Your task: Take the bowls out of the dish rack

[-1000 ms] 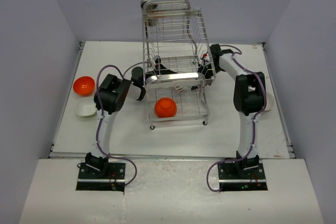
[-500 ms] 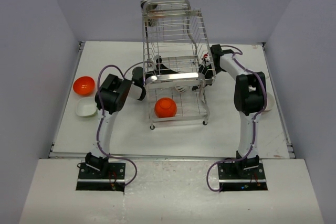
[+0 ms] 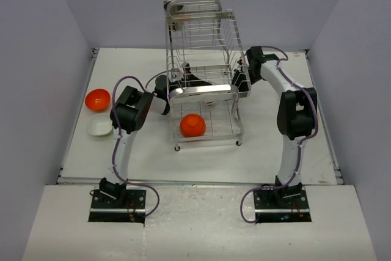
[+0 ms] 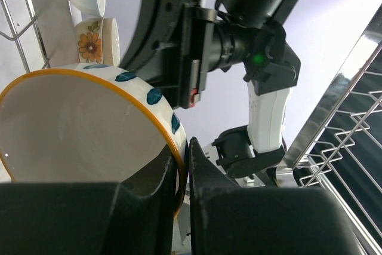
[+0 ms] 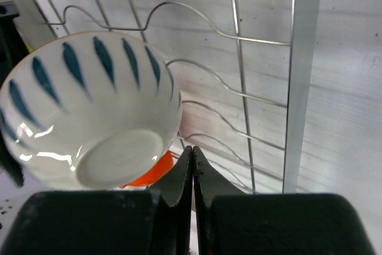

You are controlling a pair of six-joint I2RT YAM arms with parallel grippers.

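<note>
Shiny chrome wire dish rack point(image 3: 204, 91); the glazed blue-leaf bowl point(image 5: 89, 111) and orange bowl point(image 3: 192, 125) look glossy.

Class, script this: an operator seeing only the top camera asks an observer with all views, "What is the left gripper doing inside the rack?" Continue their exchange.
Observer: The left gripper pinches the rim of a white bowl with blue marks.
Operator: And the right gripper?
Observer: Shut, holding nothing; the bowl's underside faces its camera.
Operator: Anything else nearby?
Observer: A flowered cup just beyond the bowl.
</note>
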